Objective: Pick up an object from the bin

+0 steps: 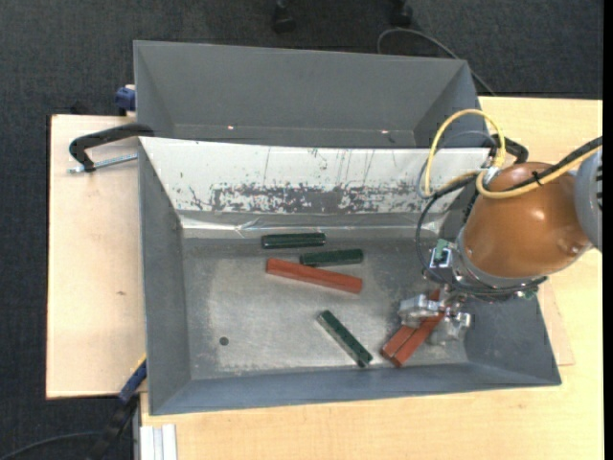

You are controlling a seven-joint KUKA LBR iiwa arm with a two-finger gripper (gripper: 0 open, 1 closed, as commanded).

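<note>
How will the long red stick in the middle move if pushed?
The red stick looks flat-sided, so it would probably slide, not roll. It lies straight, so likely stiff. Being thin, it is probably light.

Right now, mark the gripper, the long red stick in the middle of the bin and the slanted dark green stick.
gripper [433, 314], camera view, its metal tip.
long red stick [314, 276], camera view, middle of its length.
slanted dark green stick [345, 338], camera view, middle of its length.
</note>
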